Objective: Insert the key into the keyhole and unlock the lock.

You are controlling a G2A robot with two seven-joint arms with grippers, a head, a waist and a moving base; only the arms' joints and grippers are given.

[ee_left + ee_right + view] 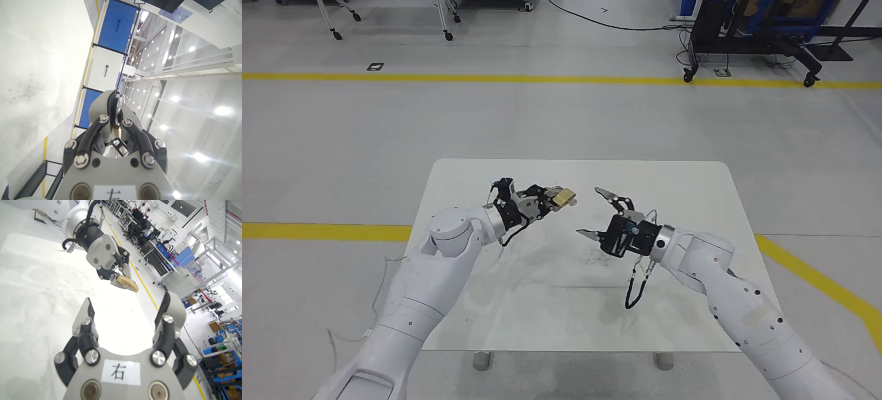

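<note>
The left gripper (555,197) is clamping a small, rounded brass lock (564,197) between its smooth pale fingers. It is holding the lock in the air above the matte white table (542,310), with the flat golden end facing the right gripper (588,212). The right gripper is hovering near the lock without touching it, its jaws standing wide apart and gripping nothing, black ribbed pads (162,308) facing each other. In the left wrist view a shiny, curved silver metal piece (120,101) is poking out between the shut fingers.
</note>
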